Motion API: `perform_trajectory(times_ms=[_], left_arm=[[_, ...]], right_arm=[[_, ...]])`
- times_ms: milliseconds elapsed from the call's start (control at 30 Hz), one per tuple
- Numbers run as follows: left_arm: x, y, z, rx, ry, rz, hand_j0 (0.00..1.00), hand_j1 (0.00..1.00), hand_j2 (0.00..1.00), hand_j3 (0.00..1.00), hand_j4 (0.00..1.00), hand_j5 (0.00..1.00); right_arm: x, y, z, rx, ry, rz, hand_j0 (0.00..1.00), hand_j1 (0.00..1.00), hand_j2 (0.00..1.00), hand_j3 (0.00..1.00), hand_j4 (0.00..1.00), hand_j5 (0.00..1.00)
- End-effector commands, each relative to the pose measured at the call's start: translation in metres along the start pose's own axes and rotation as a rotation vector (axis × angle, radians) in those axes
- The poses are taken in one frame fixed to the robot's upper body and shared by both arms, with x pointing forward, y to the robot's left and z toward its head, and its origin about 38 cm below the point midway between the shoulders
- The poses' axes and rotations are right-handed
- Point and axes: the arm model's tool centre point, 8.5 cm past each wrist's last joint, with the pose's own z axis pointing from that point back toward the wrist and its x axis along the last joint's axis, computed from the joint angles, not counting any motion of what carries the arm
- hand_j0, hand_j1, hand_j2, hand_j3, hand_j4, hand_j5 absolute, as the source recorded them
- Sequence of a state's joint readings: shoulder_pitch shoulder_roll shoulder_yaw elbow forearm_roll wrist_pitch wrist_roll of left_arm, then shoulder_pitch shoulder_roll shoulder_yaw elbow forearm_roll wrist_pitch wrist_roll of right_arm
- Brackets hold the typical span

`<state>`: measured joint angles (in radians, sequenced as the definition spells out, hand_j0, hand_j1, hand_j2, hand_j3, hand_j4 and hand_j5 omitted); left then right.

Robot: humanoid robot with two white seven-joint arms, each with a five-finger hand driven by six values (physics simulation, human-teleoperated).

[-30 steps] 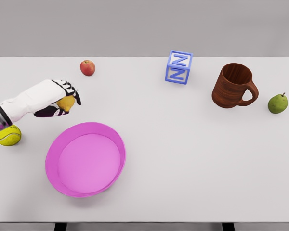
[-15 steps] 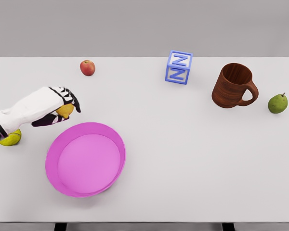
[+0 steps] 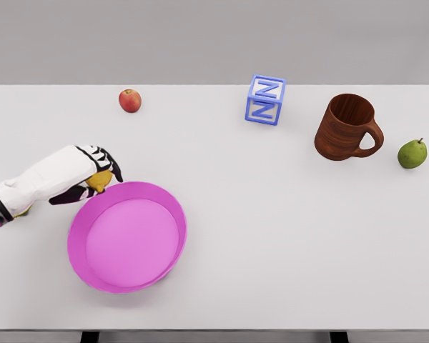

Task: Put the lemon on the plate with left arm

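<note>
My left hand (image 3: 93,175) comes in from the left edge with its fingers curled around the yellow lemon (image 3: 99,180). Only a small part of the lemon shows under the fingers. The hand is held just over the upper left rim of the pink plate (image 3: 173,207), which lies on the white table at the lower left. Nothing lies in the plate. My right arm does not show.
A red apple (image 3: 130,101) sits at the back left. A blue letter block (image 3: 265,99), a brown mug (image 3: 347,128) and a green pear (image 3: 412,153) stand to the right. A yellow-green ball (image 3: 21,210) is nearly hidden behind my left forearm.
My left hand has carried the lemon down and toward the plate's rim. The forearm now covers most of the yellow-green ball.
</note>
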<state>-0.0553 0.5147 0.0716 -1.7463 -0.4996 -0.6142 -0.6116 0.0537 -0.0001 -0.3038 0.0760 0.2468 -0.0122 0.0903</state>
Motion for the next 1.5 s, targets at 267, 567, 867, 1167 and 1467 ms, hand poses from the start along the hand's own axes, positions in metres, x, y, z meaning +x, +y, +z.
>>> perform_trajectory(times_ms=[267, 567, 867, 1167, 1467], left_arm=[[0.010, -0.014, 0.003, -0.015, -0.013, 0.029, 0.51, 0.51, 0.51, 0.51, 0.51, 0.51], [0.020, -0.026, 0.009, -0.029, -0.026, 0.053, 0.58, 0.58, 0.58, 0.58, 0.58, 0.58], [0.020, -0.027, 0.010, -0.032, -0.024, 0.058, 0.81, 0.81, 0.81, 0.81, 0.81, 0.81], [0.019, -0.026, 0.015, -0.017, -0.027, 0.079, 0.88, 0.88, 0.88, 0.88, 0.88, 0.88], [-0.010, 0.034, 0.033, 0.065, -0.005, 0.012, 1.00, 1.00, 1.00, 1.00, 1.00, 1.00]], right_arm=[[0.000, 0.000, 0.000, 0.000, -0.001, 0.000, 1.00, 1.00, 1.00, 1.00, 1.00, 1.00], [0.000, 0.000, 0.000, 0.000, 0.001, 0.000, 1.00, 1.00, 1.00, 1.00, 1.00, 1.00], [0.000, 0.000, 0.000, 0.000, -0.001, 0.000, 1.00, 1.00, 1.00, 1.00, 1.00, 1.00], [0.000, 0.000, 0.000, 0.000, 0.001, 0.000, 1.00, 1.00, 1.00, 1.00, 1.00, 1.00], [0.000, 0.000, 0.000, 0.000, -0.001, 0.000, 1.00, 1.00, 1.00, 1.00, 1.00, 1.00]])
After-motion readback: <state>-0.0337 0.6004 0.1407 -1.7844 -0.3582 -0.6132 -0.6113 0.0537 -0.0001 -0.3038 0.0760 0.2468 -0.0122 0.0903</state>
